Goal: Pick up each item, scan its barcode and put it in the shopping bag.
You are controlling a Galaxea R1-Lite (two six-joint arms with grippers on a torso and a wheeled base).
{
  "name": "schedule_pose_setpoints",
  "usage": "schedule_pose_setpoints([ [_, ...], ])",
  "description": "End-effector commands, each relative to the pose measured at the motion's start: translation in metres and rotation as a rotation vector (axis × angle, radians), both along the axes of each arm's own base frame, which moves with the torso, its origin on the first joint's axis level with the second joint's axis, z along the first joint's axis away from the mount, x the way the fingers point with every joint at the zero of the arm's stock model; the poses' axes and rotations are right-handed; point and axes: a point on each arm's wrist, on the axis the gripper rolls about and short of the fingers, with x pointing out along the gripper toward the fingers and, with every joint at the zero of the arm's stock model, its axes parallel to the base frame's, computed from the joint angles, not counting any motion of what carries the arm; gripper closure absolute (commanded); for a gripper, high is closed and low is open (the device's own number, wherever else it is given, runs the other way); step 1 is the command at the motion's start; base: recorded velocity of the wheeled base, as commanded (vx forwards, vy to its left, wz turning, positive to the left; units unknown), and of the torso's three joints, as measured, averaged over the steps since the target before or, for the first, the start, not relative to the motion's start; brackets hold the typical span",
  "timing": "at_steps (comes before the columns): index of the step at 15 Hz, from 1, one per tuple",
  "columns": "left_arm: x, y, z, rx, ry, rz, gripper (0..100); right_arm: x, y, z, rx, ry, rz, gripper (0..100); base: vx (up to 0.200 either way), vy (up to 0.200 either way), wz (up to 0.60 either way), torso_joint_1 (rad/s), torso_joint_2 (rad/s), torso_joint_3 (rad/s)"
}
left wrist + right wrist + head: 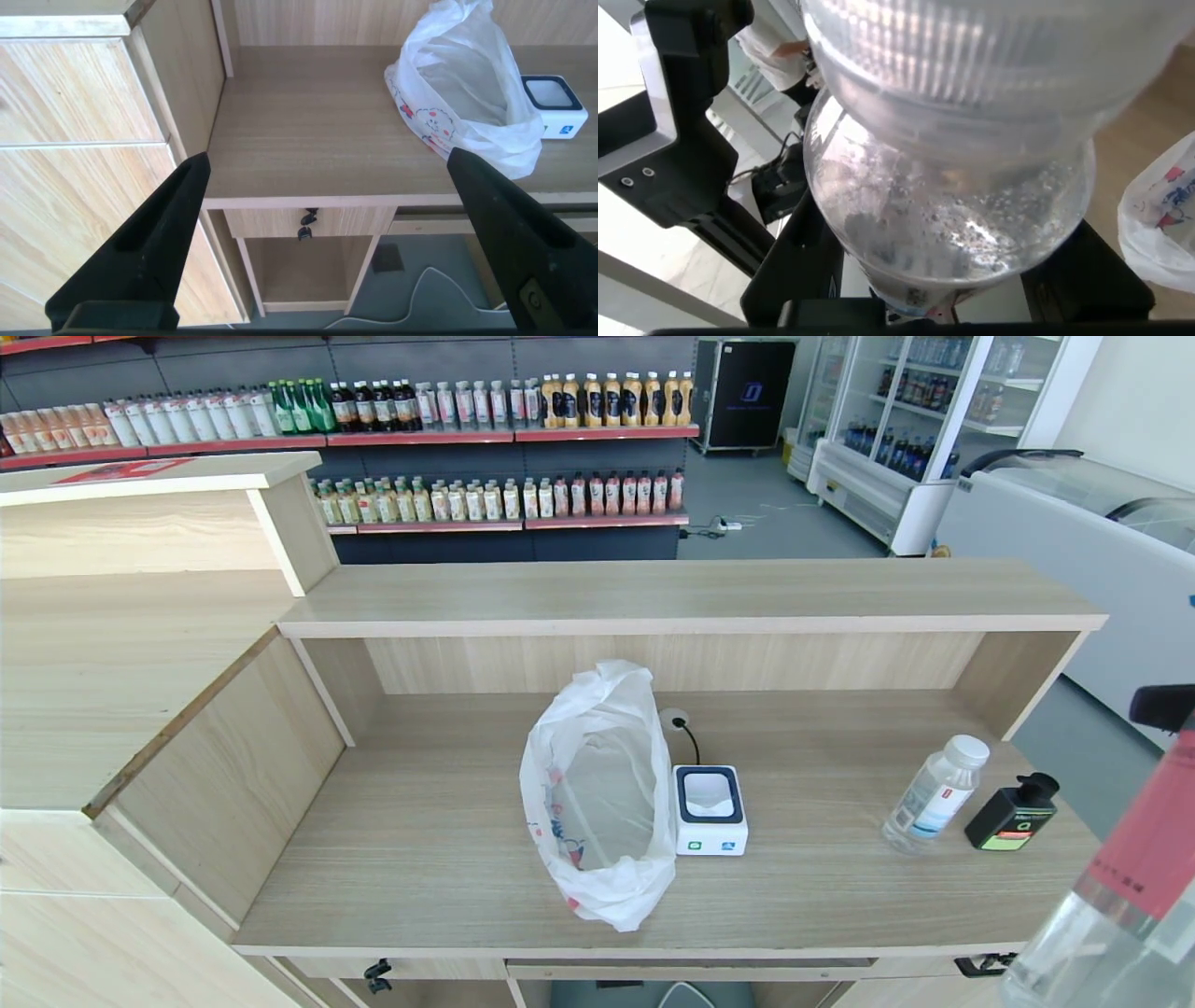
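Observation:
A white plastic shopping bag [597, 803] lies open on the wooden counter [420, 840], with a small white barcode scanner [711, 807] touching its right side. Far right on the counter stand a clear bottle with a white cap [934, 793] and a black bottle [1013, 814]. My right gripper [943, 294] is shut on a clear bottle with a pink label [1125, 887], held up off the counter's front right corner. My left gripper [327, 252] stands open and holds nothing, high in front of the counter's left front edge. From there the bag [467, 84] and scanner [556, 105] lie ahead.
A raised ledge [691, 597] runs along the back of the counter and a tall wooden side unit [121, 644] closes its left. Shelves of drinks [504, 448] and fridges [915, 429] stand behind. A drawer with a key [306, 224] sits under the counter.

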Motion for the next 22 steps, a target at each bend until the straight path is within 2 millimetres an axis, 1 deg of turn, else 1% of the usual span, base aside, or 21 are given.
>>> schedule_pose_setpoints([
  [1,0.000,0.000,0.000,-0.001,0.001,0.000,0,0.002,0.001,0.000,-0.001,0.001,-0.001,100,0.000,0.000,0.00,0.000,0.00,0.000],
  [3,0.000,0.000,0.000,-0.001,0.001,0.000,0,0.003,0.000,0.001,0.000,-0.002,-0.007,100,0.000,0.000,0.00,0.000,0.00,0.000],
  [5,0.000,0.000,0.000,-0.001,0.001,0.000,0,0.007,-0.001,0.001,0.000,-0.003,-0.039,100,0.000,0.000,0.00,0.000,0.00,0.000],
  [7,0.000,0.000,0.000,-0.001,0.001,0.000,0,0.022,-0.008,-0.001,-0.007,-0.018,-0.184,100,0.000,0.000,0.00,0.000,0.00,0.000],
  [8,0.000,0.000,0.000,-0.001,0.001,0.000,0,0.032,-0.016,-0.005,-0.029,-0.043,-0.263,100,0.000,0.000,0.00,0.000,0.00,0.000],
  [9,0.000,0.000,0.000,-0.001,0.001,0.000,0,0.042,-0.027,-0.010,-0.056,-0.073,-0.361,100,0.000,0.000,0.00,0.000,0.00,0.000],
  [10,0.000,0.000,0.000,-0.001,0.001,0.000,0,0.046,-0.031,-0.013,-0.075,-0.087,-0.442,100,0.000,0.000,0.00,0.000,0.00,0.000],
  [11,0.000,0.000,0.000,-0.001,0.001,0.000,0,0.053,-0.032,-0.026,-0.163,-0.099,-0.682,100,0.000,0.000,0.00,0.000,0.00,0.000],
  [12,0.000,0.000,0.000,-0.001,0.001,0.000,0,0.055,-0.030,-0.036,-0.254,-0.084,-0.845,100,0.000,0.000,0.00,0.000,0.00,0.000],
  [13,0.000,0.000,0.000,-0.001,0.001,0.000,0,0.056,-0.028,-0.040,-0.280,-0.066,-0.944,100,0.000,0.000,0.00,0.000,0.00,0.000],
  [14,0.000,0.000,0.000,0.001,0.001,0.000,0,0.056,-0.027,-0.041,-0.280,-0.068,-0.984,100,0.000,0.000,0.00,0.000,0.00,0.000],
  [15,0.000,0.000,0.000,-0.001,0.001,0.000,0,0.056,-0.026,-0.047,-0.285,-0.074,-1.028,100,0.000,0.000,0.00,0.000,0.00,0.000],
  [16,0.000,0.000,0.000,-0.001,0.001,0.000,0,0.058,-0.027,-0.053,-0.297,-0.080,-1.116,100,0.000,0.000,0.00,0.000,0.00,0.000],
  [18,0.000,0.000,0.000,-0.001,0.001,0.000,0,0.068,-0.031,-0.059,-0.373,-0.045,-1.405,100,0.000,0.000,0.00,0.000,0.00,0.000],
  [19,0.000,0.000,0.000,-0.001,0.001,0.000,0,0.074,-0.030,-0.066,-0.446,-0.015,-1.576,100,0.000,0.000,0.00,0.000,0.00,0.000],
  [21,0.000,0.000,0.000,0.001,0.001,0.000,0,0.080,-0.031,-0.077,-0.549,0.030,-1.773,100,0.000,0.000,0.00,0.000,0.00,0.000],
  [22,0.000,0.000,0.000,-0.001,0.000,0.000,0,0.084,-0.032,-0.081,-0.574,0.046,-1.776,100,0.000,0.000,0.00,0.000,0.00,0.000],
])
